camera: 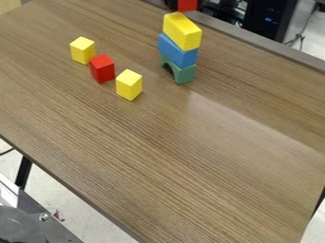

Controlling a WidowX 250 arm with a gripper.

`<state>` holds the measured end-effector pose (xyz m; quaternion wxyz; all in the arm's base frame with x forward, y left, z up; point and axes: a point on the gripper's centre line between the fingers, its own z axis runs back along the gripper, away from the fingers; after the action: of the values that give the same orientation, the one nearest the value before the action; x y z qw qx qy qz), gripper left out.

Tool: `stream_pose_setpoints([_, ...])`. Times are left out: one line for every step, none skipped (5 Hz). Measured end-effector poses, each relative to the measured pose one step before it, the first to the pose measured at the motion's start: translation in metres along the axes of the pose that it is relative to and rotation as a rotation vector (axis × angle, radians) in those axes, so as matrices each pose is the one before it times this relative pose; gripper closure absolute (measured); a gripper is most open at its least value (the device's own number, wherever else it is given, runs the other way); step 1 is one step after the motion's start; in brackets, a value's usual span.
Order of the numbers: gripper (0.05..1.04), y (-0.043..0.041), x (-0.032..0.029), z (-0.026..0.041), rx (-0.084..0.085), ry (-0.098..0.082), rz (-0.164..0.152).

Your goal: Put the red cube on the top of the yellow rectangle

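At the top edge my gripper [186, 2] is partly cut off, its dark parts on both sides of a red cube [187, 5] that it appears shut on. Below this cube stands a stack: the yellow rectangle [183, 32] on top, a blue block [177, 51] under it and a green arch [181, 71] at the bottom. The held cube seems apart from the yellow rectangle. Another red cube [102, 69] rests on the table, left of the stack.
Two yellow blocks, one [82, 50] behind and left of the table's red cube and one [129, 85] in front and right, stand on the brown table [190, 156]. Dark equipment [270, 19] is behind the far edge.
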<state>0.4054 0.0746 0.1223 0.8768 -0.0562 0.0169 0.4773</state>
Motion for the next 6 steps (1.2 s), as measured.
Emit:
stream_pose_setpoints([0.481,0.00518,-0.00641,0.00896,-0.02,-0.0234,0.0019])
stream_pose_setpoints([0.481,0.00435,-0.00233,-0.00518,0.0132,0.0001,0.0032])
stream_pose_setpoints([0.481,0.00052,-0.00008,-0.00263,0.0001,-0.0002,0.0011])
stream_pose_setpoints([0.481,0.00202,-0.00225,-0.00633,0.0113,0.0024,-0.003])
stream_pose_setpoints([0.481,-0.00082,-0.00241,0.00727,-0.0144,-0.0276,-0.0106])
stream_pose_setpoints([0.481,-0.00164,-0.00103,0.00347,-0.0074,-0.0093,-0.0042])
